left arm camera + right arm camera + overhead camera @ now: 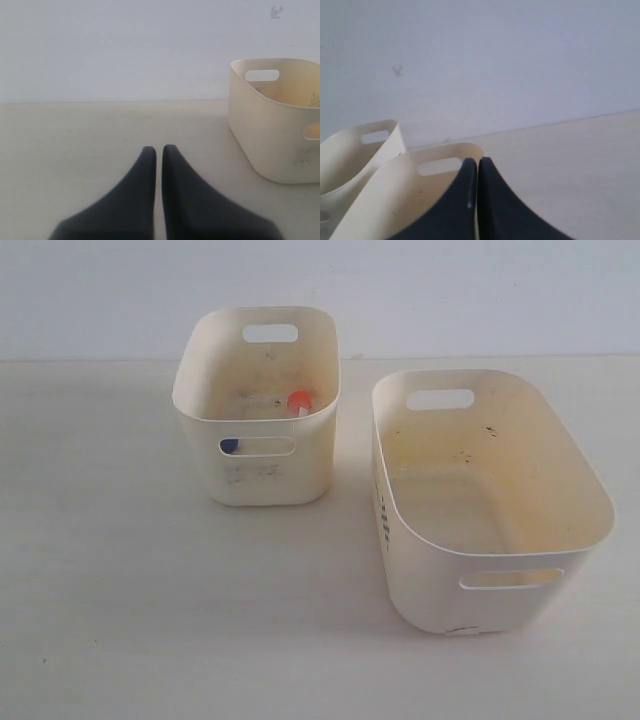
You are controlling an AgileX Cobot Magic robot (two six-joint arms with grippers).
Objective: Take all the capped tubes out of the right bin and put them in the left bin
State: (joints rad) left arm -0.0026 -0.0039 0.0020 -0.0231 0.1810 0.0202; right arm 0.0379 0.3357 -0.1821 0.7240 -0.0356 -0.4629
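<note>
Exterior view: the left bin [275, 480] and the right bin [435, 585] stand apart on the table [120, 600]. Capped tubes [300, 400] lie in the left bin; one with an orange-red cap shows above the near rim, and a blue cap [229, 445] shows through the front handle slot [262, 447]. The right bin's floor shows only dark specks, and lettering [383, 510] runs down its side. Neither claw appears here.

Left wrist view only: the left claw [159, 150], fingers drawn together to a thin slit, grips nothing, with the left bin near.

Right wrist view only: the right claw [478, 162], fully closed, grips nothing, by the right bin's rim, with the left bin beyond. Both wrist views hide the bins' contents
</note>
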